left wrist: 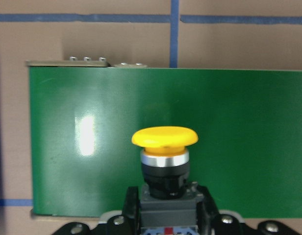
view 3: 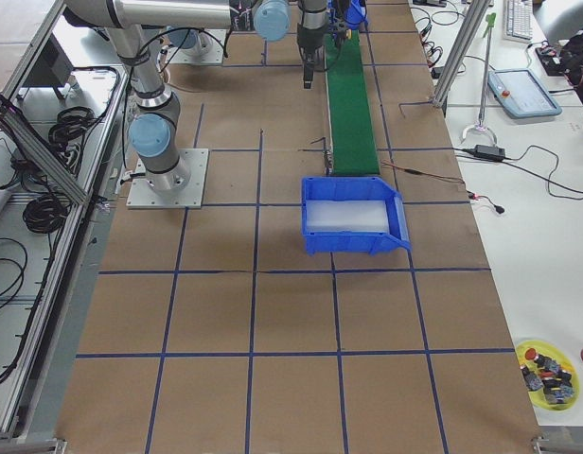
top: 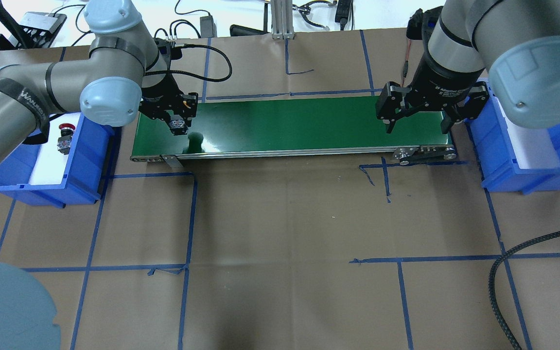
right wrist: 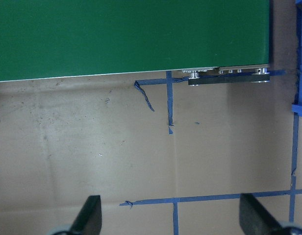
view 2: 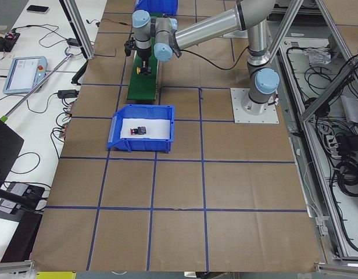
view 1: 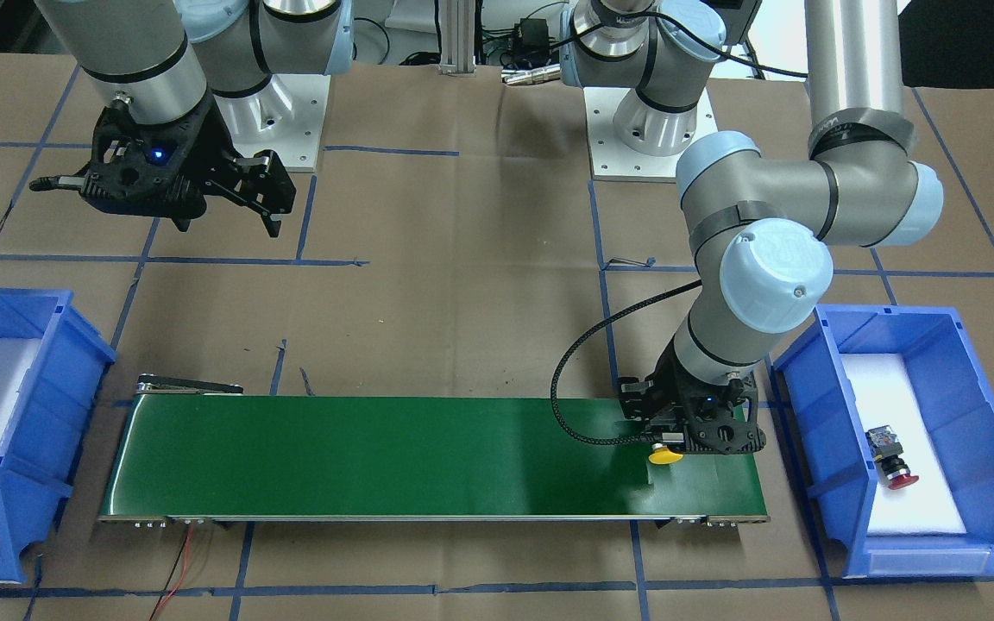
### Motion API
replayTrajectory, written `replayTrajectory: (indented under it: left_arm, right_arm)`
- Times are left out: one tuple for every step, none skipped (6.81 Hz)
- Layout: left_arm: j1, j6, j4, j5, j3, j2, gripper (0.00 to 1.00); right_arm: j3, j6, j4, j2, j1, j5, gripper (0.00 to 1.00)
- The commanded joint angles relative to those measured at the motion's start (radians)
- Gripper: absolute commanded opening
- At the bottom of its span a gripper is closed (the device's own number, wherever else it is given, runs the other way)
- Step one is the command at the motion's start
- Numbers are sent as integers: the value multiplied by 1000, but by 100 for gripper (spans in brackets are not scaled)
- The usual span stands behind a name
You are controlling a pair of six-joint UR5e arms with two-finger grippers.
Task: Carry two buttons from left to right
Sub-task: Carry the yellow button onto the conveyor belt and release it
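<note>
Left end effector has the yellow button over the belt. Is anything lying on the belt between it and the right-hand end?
Nothing visible lies on the green belt between the yellow button and its far end. The right end effector hangs open near that end, above the surface.

Green belt (right wrist: 131,36) above, taped brown table (right wrist: 92,147) below, tool (right wrist: 173,219) spread wide

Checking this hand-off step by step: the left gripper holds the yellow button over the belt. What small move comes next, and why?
Probably lower the left gripper slightly and open it, setting the yellow button on the green belt. Its body is clamped over the belt's left end, apparently not yet resting, and the right gripper hangs open near the far end.
</note>
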Motion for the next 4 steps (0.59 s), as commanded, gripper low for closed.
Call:
replayTrajectory:
  left_arm:
    - [-3,-1,140,4,-77,-25,15]
    - [-3,-3,144,5,-82,-16,25]
    - [-3,-4,147,4,-79,-19,76]
    - [-2,-26,144,7,-58,-12,100]
  right_arm:
    - [0,0,0,0,0,0,100]
    - [0,0,0,0,0,0,100]
    - [0,0,0,0,0,0,100]
    - [0,0,0,0,0,0,100]
